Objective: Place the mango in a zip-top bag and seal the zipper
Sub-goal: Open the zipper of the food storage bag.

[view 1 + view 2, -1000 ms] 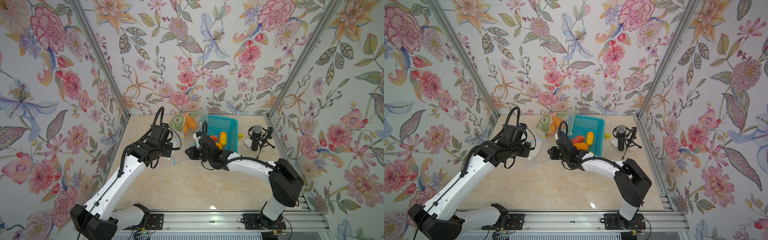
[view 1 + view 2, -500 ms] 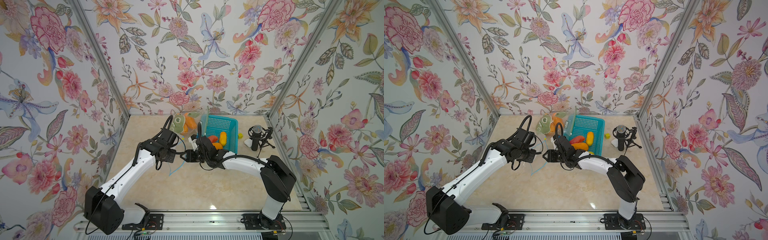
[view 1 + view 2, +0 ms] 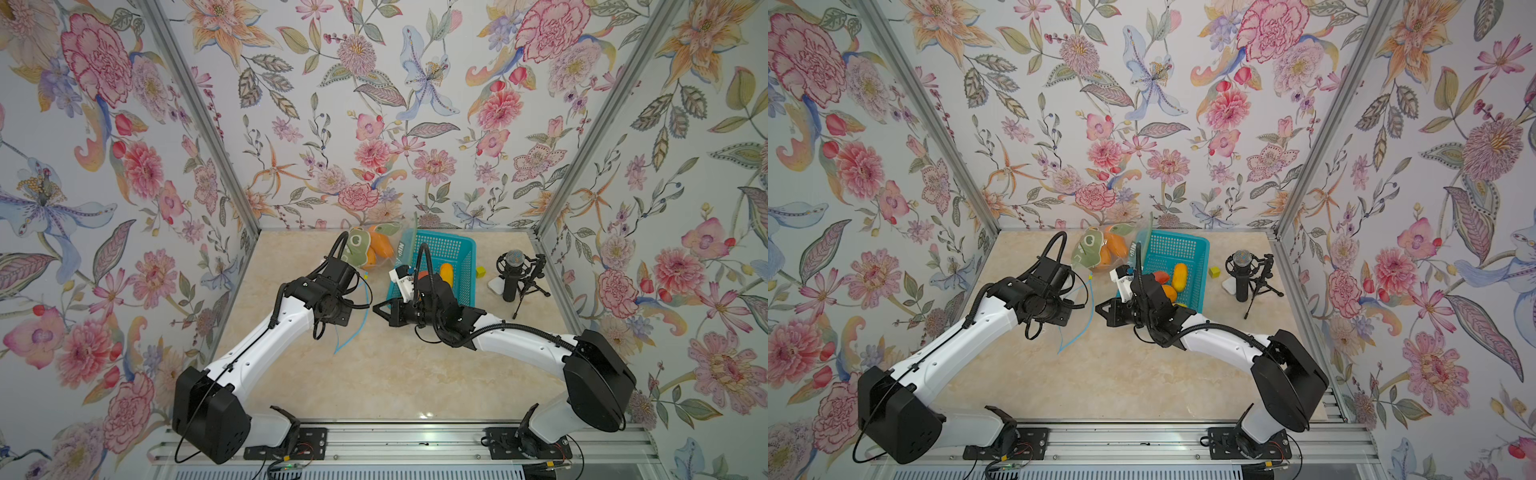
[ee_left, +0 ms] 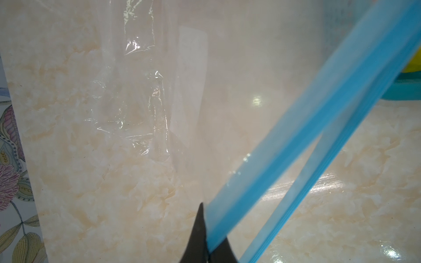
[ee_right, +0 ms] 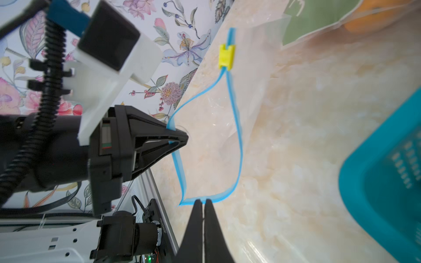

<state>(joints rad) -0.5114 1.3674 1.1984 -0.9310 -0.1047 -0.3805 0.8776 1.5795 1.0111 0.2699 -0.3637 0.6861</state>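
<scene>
You get little of the zip-top bag point(image 5: 257, 91) in both top views. Its clear film melts into the marble table point(image 3: 374, 386), and only the blue zipper strip point(image 5: 238, 141) and the yellow slider point(image 5: 226, 55) give it away.

From above, the left gripper point(image 5: 183, 139) is tucked under its own wrist. The right wrist view shows its jaws closed on the strip at one side of the bag's gaping mouth. The right gripper point(image 5: 202, 201) is closed too, its tips meeting just short of the strip on the opposite lip. It isn't holding the edge.

The mango point(image 3: 1179, 277) lies in the teal basket point(image 3: 446, 249) among other fruit, some of it screened by the right wrist, and well apart from the bag.

A clear packet point(image 3: 1133, 249) leaning at the basket's edge shows the letters "MIU"; the rest is cut off. Beside it, a second bag point(image 3: 365, 253) with a green printed face holds orange fruit.

Both forearms slant in from the near rail. The right gripper points at the left one — tips close — over the middle of the table.
</scene>
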